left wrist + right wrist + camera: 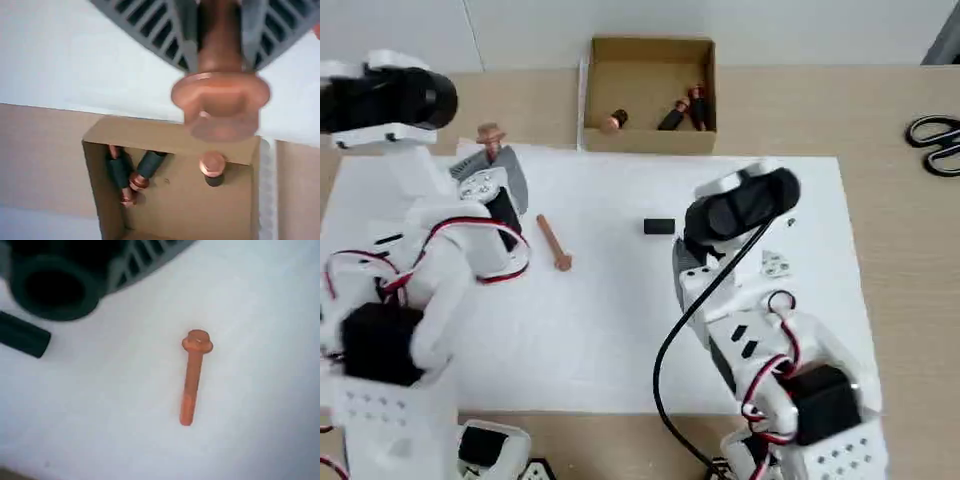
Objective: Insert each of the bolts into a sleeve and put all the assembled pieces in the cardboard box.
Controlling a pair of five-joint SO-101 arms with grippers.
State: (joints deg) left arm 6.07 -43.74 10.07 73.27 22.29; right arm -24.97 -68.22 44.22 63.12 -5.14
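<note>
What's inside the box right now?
Three sleeved bolts lie in the box: two side by side, one apart. Its near wall covers the floor strip just behind it.

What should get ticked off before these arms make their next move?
1. Left gripper clamps held bolt: ok.
2. End-on sleeve in right wrist view, firmly gripped: cannot tell.
3. Held bolt lined up with that sleeve: not ok, arms apart.
4. Loose bolt and loose sleeve lie free on the paper: ok.
5. Cardboard box has room beside three assembled pieces: ok.
</note>
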